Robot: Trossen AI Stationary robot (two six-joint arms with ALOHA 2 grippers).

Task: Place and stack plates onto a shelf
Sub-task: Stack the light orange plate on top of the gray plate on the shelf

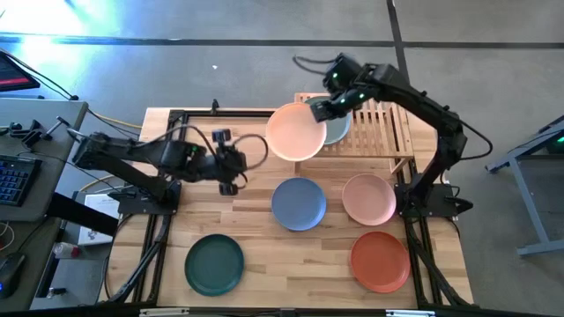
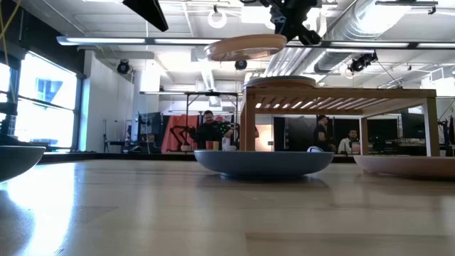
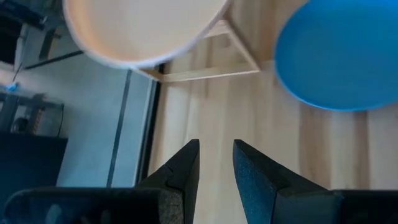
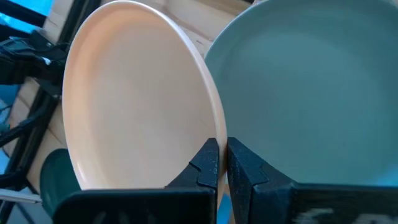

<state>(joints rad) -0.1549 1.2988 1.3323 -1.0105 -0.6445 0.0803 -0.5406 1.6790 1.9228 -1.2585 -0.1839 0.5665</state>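
Pinching the peach plate (image 1: 296,131) by its rim, your right gripper (image 1: 322,109) holds it above the shelf (image 1: 388,129); left gripper (image 1: 231,162) idles, fingers apart.

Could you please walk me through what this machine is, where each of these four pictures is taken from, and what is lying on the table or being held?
It is a robot with two dark jointed arms at a light-wood table, each ending in a two-finger pincer. One picture looks straight down, one looks level across the tabletop, and two come from cameras on the wrists. The right pincer is shut on the rim of a round peach plate, holding it in the air beside a low slatted bamboo shelf. A pale grey-green plate already lies on that shelf. The left pincer waits over the table, slightly open and empty. On the table lie a blue plate, a pale pink plate, a dark green plate and a terracotta plate.
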